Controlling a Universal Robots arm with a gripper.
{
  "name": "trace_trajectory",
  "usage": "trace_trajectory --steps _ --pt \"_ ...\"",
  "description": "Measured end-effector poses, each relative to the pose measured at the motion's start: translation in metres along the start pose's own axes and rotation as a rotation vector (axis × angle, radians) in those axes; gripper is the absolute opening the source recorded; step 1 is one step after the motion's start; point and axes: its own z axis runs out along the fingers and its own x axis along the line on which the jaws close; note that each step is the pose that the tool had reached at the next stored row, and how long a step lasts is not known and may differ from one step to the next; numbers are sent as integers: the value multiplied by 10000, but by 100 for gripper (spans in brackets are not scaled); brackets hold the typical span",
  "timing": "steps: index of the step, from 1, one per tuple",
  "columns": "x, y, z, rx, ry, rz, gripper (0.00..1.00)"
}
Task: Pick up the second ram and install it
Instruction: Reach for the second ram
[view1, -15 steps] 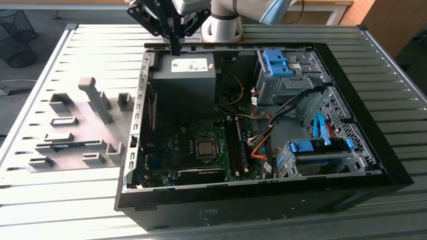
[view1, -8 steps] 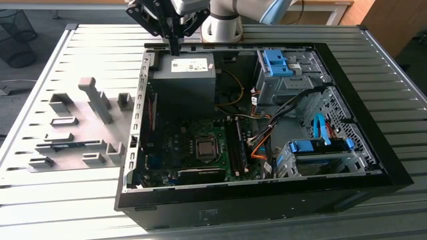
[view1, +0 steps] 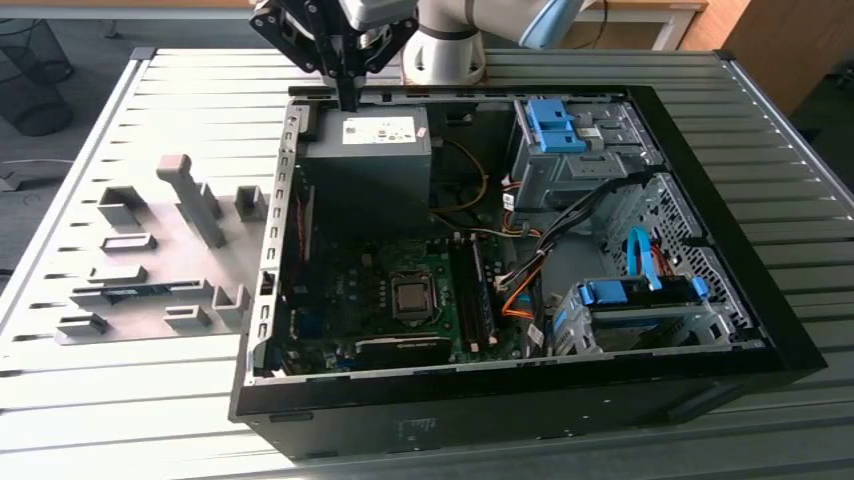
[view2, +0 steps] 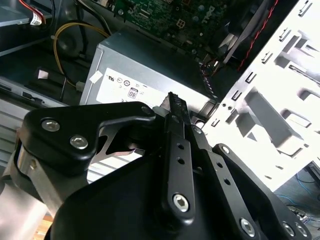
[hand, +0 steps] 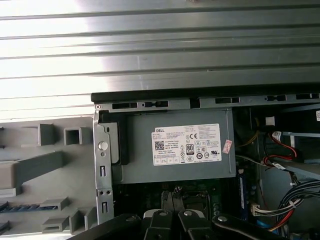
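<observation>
At the exterior view's far left, a dark wire bin sits on the grey floor beyond the table edge. The ribbed metal table runs right across, bright with glare. On its left part stands a cluster of grey holders, and there's the second ram, lying flat in a low holder near the front of that cluster, well apart from the machine; the first wrist view catches its blue strip too. Moving right, the open black computer case lies on its side. The gripper hangs over its far rim, fingers pressed together on nothing, just above the grey power supply. Nearer in is the green motherboard with its long black memory slots. Orange cables come next, then drive cages with blue clips. The arm's pale base stands at the far edge, and wooden furniture fills the far right corner.
</observation>
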Motion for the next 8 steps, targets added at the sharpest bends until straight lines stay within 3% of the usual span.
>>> trace_trajectory --steps 8 --pt "17 -1 0 0 0 0 11"
